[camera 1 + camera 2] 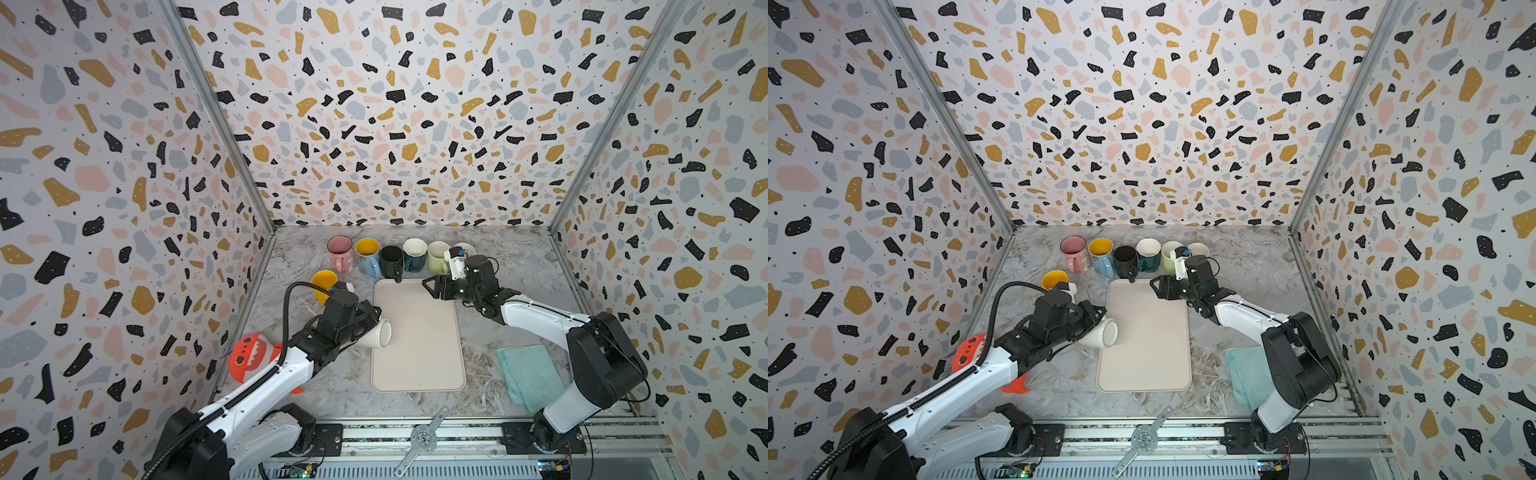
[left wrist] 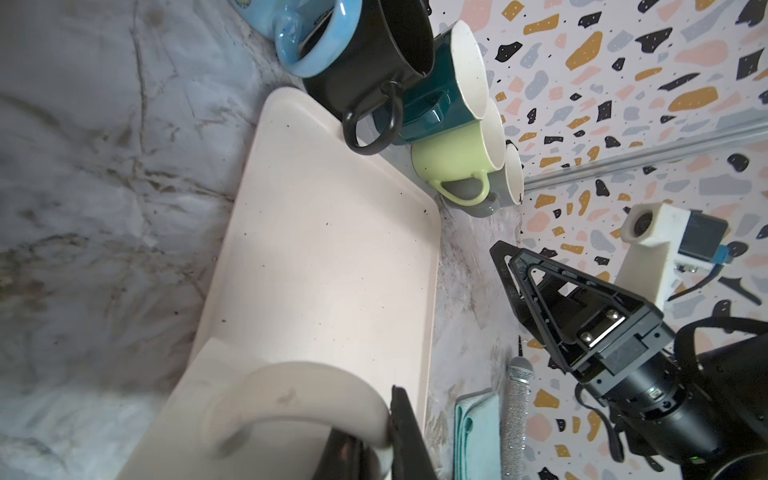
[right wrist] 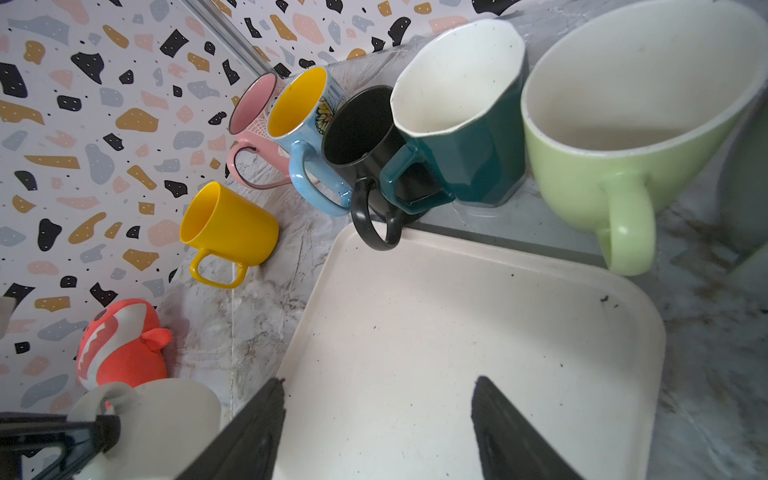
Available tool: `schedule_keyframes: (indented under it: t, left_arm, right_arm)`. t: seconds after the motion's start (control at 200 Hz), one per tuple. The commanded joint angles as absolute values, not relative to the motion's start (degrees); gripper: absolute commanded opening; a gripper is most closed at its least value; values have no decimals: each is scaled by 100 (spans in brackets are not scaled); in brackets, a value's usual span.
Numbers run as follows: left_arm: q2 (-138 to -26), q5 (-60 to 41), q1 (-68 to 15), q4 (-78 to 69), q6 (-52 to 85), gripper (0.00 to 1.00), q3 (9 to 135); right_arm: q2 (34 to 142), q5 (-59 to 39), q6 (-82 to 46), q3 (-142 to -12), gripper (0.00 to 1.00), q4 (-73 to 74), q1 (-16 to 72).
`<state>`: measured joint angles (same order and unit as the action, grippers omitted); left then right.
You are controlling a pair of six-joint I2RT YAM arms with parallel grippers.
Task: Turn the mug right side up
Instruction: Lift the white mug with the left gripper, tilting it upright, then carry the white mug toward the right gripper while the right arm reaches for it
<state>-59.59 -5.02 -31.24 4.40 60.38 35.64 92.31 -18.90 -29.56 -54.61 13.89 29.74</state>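
The white mug (image 1: 380, 333) hung just left of centre in both top views, over the left edge of the tray (image 1: 419, 365), tipped on its side with its base facing right across the tray. The left gripper (image 1: 368, 318) was clamped on its handle (image 3: 109, 394); the left wrist view showed the black fingers pinching that loop. The right gripper (image 1: 430, 287) sat over the upper right corner of the tray, its fingers apart with nothing between them.

The mug looked about halfway round, so the step in hand was finishing the turn. Doing it well would mean rolling the left wrist slowly until the mouth faced up, because a handle grip sits off to one side and the heavy body could swing or slip. The base should be brought level above bare tray and lowered until it rested flat before the fingers let go. Letting go early would probably drop the mug back onto its side.

The yellow mug (image 1: 324, 282) stood close behind the left arm, toward the upper left, and the row of mugs (image 1: 390, 257) ran along the top of the tray. The turn was best kept low and central, away from both. The open right gripper was near enough to steady the body if it wobbled.
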Motion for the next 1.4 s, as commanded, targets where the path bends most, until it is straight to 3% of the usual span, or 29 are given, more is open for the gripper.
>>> schedule_keyframes:
  t: [0.0, 0.295, 0.986, 1.397]
  left_arm:
    - [-5797, -279, -3168, -305, 5118, 0, 3868]
    - [-5704, 4, -3420, -747, 3890, 0, 3927]
    - [-5762, 1746, -4820, -1397, 890, 0, 3942]
    - [-6012, 2156, -5307, -2610, -731, 0, 3506]
  right_arm:
    - [9082, -1937, -2947, -5555, 72, 1251, 2979]
    - [8820, -1707, -2856, -5504, 70, 998, 2988]
    - [7971, -1740, -2625, -5152, 65, 583, 3014]
    - [7484, -1914, -2135, -5096, 63, 256, 3014]
